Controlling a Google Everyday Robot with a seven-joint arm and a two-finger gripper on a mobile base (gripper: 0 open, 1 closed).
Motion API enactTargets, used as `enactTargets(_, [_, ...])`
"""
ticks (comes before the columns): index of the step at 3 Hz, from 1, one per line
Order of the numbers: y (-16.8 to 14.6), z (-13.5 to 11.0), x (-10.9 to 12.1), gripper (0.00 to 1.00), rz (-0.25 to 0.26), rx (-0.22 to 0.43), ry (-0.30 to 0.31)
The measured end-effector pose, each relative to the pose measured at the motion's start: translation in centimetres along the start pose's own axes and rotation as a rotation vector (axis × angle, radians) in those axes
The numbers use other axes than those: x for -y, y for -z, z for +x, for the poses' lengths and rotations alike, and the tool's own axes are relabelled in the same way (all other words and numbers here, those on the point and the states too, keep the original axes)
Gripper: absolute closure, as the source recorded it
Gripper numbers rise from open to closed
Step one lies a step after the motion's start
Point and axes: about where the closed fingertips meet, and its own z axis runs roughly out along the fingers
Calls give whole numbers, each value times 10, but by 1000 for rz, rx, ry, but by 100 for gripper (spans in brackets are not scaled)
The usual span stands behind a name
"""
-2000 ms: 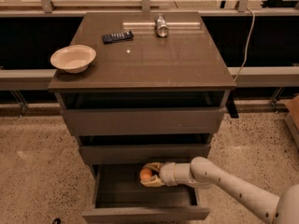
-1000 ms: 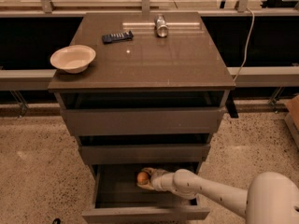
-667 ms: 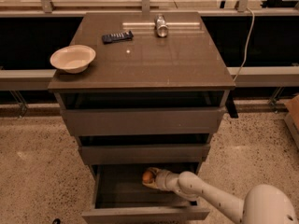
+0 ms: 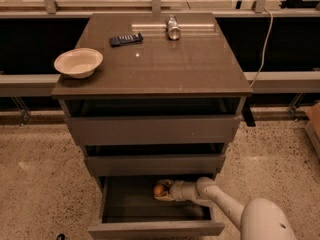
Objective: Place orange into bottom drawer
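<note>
The orange (image 4: 158, 189) is small and round, low inside the open bottom drawer (image 4: 155, 229), near the middle of its back part. My gripper (image 4: 162, 190) reaches into the drawer from the right, its fingers (image 4: 165, 183) opening around the orange, one above and one below. I cannot tell whether the orange touches the drawer floor. The pale arm (image 4: 220, 200) runs from the lower right corner over the drawer's right side. The drawer is pulled out and its dark inside shows.
Two wider drawers (image 4: 152, 130) above are slightly open. On the cabinet top (image 4: 165, 64) stand a cream bowl (image 4: 78, 62), a black remote (image 4: 126, 39) and a metal can (image 4: 173, 27). A cable (image 4: 262, 41) hangs at the right. Speckled floor surrounds the cabinet.
The gripper with the orange has gone lower and deeper into the bottom drawer, and the arm has shifted toward the lower left. The orange stays between the fingers.
</note>
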Motion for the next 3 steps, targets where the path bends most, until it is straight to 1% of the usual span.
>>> enactTargets(1, [-1,-5,-10,50,-25,16,-3])
enactTargets(3, [-5,-6,-12,4,-29,19,-4])
